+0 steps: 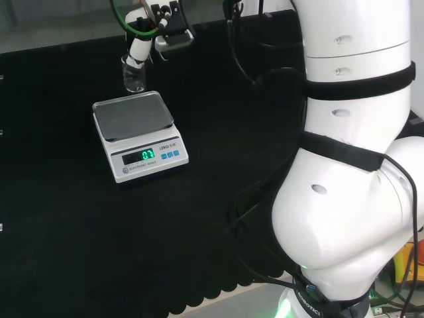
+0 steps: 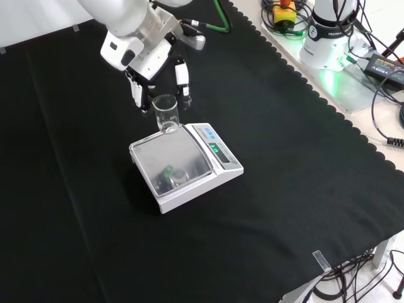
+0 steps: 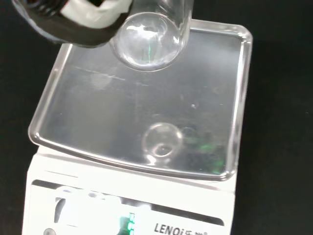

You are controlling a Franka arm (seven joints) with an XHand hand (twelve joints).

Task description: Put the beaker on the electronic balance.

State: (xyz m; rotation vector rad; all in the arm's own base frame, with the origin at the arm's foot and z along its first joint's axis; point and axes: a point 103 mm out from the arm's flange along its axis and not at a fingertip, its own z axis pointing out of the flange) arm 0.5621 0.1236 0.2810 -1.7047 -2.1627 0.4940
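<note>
A small clear glass beaker (image 2: 166, 114) hangs upright in the air, held by the hand (image 2: 154, 66) whose fingers close round it from above. In the head view the beaker (image 1: 134, 74) sits just beyond the far edge of the balance (image 1: 139, 136), under the hand (image 1: 147, 36). The white electronic balance (image 2: 186, 165) has a square steel pan (image 2: 170, 161) and a lit green display. In the wrist view the beaker's round base (image 3: 146, 44) hovers above the pan's (image 3: 122, 112) far part, beside a black and white finger (image 3: 83, 19).
Black cloth covers the bench all round the balance. Its scalloped edge (image 2: 297, 69) runs along the right in the front view, with cables and the arm's base (image 2: 328, 38) beyond it. The arm's white links (image 1: 351, 152) stand at the right of the head view.
</note>
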